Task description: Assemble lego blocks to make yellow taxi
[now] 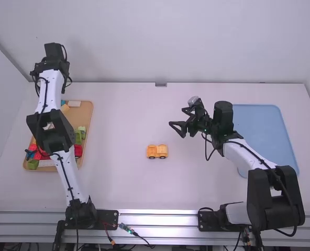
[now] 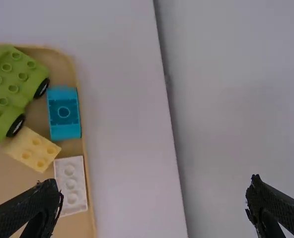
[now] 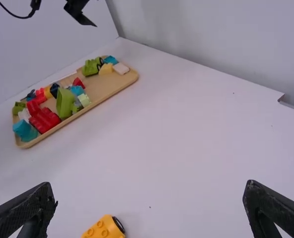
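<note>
The yellow car (image 1: 156, 151), with small dark wheels (image 1: 152, 157) below, stands upright around the middle of the counter (image 1: 118, 183), well apart from the wooden tray (image 1: 89, 125). The left hand (image 2: 154, 191) is by the far end of this tray, its 2 fingers spread with nothing between them; the right hand (image 3: 149, 188) is above the counter, beyond the car and to its right, also spread and empty. In the tray, the pale yellow brick (image 2: 34, 150) lies with its studs up, close beside the white brick (image 2: 71, 186). I judge that the car body is made and the top part remains, so 1 of these bricks is perhaps next. Each brick should be light and stiff, hard to break, but smooth, so it may turn if the fingers take only a corner. It is better to hold it low on 2 opposite side walls, leaving the studs and the underside free for joining. The car, I expect, rolls easily on its wheels; it is wise to take it across the body, above the wheels, and to press straight down, otherwise it could slide or come apart.
</note>
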Available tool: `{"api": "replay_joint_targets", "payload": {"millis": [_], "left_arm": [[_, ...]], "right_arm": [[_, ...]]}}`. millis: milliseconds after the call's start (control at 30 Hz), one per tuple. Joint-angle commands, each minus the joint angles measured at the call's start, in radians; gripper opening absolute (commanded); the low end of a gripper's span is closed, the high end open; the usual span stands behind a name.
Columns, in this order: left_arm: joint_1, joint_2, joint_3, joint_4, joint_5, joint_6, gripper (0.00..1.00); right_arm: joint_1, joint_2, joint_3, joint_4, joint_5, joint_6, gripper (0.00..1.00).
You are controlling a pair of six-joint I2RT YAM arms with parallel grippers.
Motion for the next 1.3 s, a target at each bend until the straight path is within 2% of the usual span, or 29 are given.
{"api": "replay_joint_targets", "payload": {"millis": [0,333,667,733,800,900,967,1033,1267], "left_arm": [[0.004,0.014,0.022,0.006,-0.053,-0.040,0.99],[0.008,0.076,0.020,0.039,-0.067,-0.060,1.00],[0.043,0.138,0.020,0.033,0.019,-0.150,0.96],[0.042,0.146,0.019,0.003,0.014,-0.212,0.93],[0.044,0.146,0.010,-0.062,0.010,-0.337,0.81],[0.044,0.146,0.009,-0.165,0.007,-0.530,0.76],[0.041,0.146,0.009,-0.205,0.011,-0.585,0.81],[0.035,0.146,-0.006,-0.219,0.010,-0.620,0.95],[0.023,0.146,-0.067,-0.211,0.011,-0.774,0.97]], "right_arm": [[-0.004,-0.012,0.001,0.002,-0.010,0.000,0.99],[-0.002,-0.012,0.001,-0.012,-0.010,0.002,1.00],[-0.004,-0.012,0.001,-0.005,-0.010,0.002,1.00],[-0.004,-0.012,0.001,-0.005,-0.010,0.002,1.00],[-0.004,-0.012,0.001,-0.005,-0.010,0.002,1.00],[-0.004,-0.012,0.001,-0.005,-0.010,0.002,1.00],[-0.003,-0.012,0.001,-0.006,-0.010,0.003,1.00],[-0.002,-0.012,0.001,-0.008,-0.010,0.002,1.00],[-0.001,-0.012,0.001,-0.012,-0.010,0.002,1.00]]}}
